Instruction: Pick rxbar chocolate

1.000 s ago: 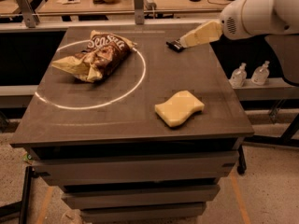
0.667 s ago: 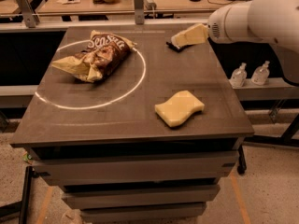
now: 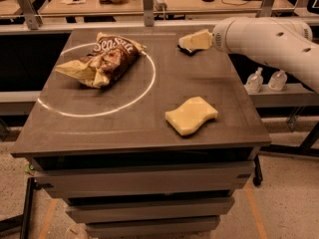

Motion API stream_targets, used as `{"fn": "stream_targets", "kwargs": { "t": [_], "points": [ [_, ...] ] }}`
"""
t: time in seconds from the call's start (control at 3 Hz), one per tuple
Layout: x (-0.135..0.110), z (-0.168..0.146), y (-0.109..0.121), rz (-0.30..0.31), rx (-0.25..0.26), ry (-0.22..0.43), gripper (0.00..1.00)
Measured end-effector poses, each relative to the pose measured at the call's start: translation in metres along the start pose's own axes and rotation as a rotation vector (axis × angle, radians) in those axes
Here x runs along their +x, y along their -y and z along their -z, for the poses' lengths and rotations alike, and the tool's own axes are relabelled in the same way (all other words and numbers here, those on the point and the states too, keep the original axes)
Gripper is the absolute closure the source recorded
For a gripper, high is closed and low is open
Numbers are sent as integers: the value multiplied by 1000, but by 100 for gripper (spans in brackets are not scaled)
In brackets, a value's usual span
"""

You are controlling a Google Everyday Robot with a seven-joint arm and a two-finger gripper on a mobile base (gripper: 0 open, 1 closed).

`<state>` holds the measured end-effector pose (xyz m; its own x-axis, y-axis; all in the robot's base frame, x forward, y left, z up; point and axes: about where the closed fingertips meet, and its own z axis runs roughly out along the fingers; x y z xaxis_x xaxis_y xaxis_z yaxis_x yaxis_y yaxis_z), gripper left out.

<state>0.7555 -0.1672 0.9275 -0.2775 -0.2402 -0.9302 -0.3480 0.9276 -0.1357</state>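
While the gripper hangs low over the tabletop near its far right corner, the rxbar chocolate is noted directly at the gripper's tip. Only a dark sliver of the bar is exposed, on the side facing the tabletop's centre, and the rest is covered by the cream gripper body. Whether contact has been made cannot be told, nor whether the gripper is spread or closed on the bar. The bar's long axis cannot be read from the exposed edge. The bar appears to lie flat on the tabletop, outside the white circle.

Judged relation: the target lies under and slightly ahead of the tip, toward the left edge, so little or no lateral travel seems needed. The remaining move is taken to be a short descent and closure.

The Sea Salt chip bag lies well apart near the far left corner. The wavy yellow sponge lies well apart toward the near edge. Neither obstructs the approach.
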Motion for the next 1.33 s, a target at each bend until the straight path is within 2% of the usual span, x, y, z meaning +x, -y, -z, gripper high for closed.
{"fn": "stream_targets", "kwargs": {
  "t": [0.33,0.67,1.0,1.33],
  "points": [
    [7,-21,0,-9,-10,-1,0],
    [16,-41,-2,-15,-63,-29,0],
    [24,-60,2,10,-128,-75,0],
    [29,-74,15,42,-156,-98,0]
  ]
}}
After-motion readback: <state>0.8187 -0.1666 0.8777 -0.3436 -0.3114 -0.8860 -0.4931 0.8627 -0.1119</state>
